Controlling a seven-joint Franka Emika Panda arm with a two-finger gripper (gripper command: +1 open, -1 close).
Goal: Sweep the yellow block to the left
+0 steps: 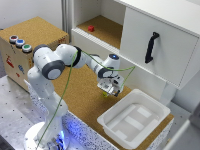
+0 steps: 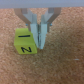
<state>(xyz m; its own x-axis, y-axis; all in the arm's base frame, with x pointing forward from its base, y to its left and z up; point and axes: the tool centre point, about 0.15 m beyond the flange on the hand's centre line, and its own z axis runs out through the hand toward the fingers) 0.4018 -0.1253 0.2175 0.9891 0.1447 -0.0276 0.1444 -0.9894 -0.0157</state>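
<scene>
- There's your yellow block (image 2: 24,43), sitting flat on the cork worktop (image 2: 65,65), dark markings on its top and front faces
- In the wrist view the end effector (image 2: 38,40) is right down at block level, its two fingers (image 2: 43,31) drawn fully together with no gap showing between the tips
- Nothing is pinched between those fingers; the block sits just beside them, and whether the nearest finger is actually touching its side face you can't tell from this blur
- Over to the exterior view: the block is only a greenish speck (image 1: 106,94) peeking out under the end effector (image 1: 110,90), out on the open cork worktop (image 1: 75,95)
- The arm (image 1: 75,56) reaches out low over the mat, wrist tipped down, a green cable looping around it
- Just beside the end effector, toward the exterior view's right, sits a white bin (image 1: 107,121) on the worktop's corner
- Behind it all, a white cabinet with a black handle (image 1: 151,47), and a small red block (image 1: 91,28) up on its shelf, well apart from the action
- My read on progress: the approach looks done, fingers lined up alongside the block, ready to push
- The sweep itself looks to be still ahead of you, with plenty of bare cork on the block's far side to slide it across
</scene>
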